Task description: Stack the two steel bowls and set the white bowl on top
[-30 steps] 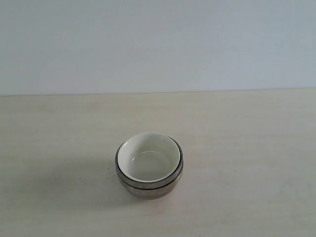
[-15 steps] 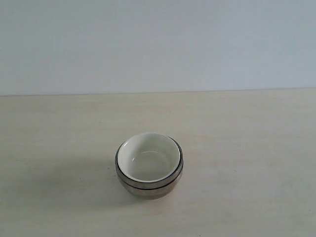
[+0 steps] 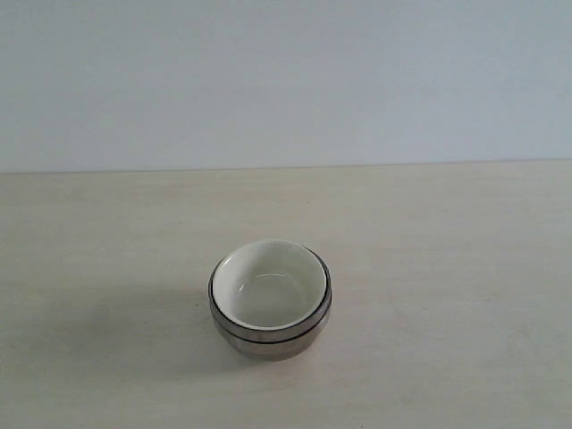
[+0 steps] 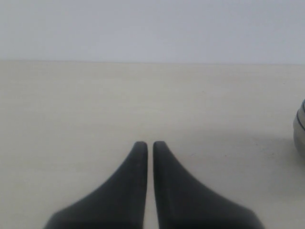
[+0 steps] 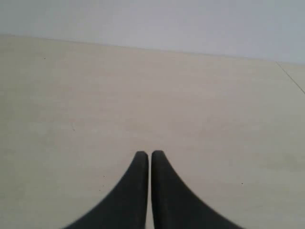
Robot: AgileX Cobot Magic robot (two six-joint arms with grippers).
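The white bowl point(image 3: 270, 284) sits nested inside the two steel bowls point(image 3: 272, 338), which stand one in the other on the table near the middle front of the exterior view. Only the metal rims and outer wall show. Neither arm appears in the exterior view. My left gripper point(image 4: 150, 144) is shut with nothing between its fingers, over bare table; a sliver of the steel stack point(image 4: 299, 129) shows at the frame's edge, well apart from it. My right gripper point(image 5: 150, 153) is shut and empty too, with no bowl in its view.
The pale wooden table point(image 3: 447, 268) stretches around the stack, backed by a plain light wall point(image 3: 286, 80). A table edge or seam point(image 5: 291, 76) runs near the corner of the right wrist view.
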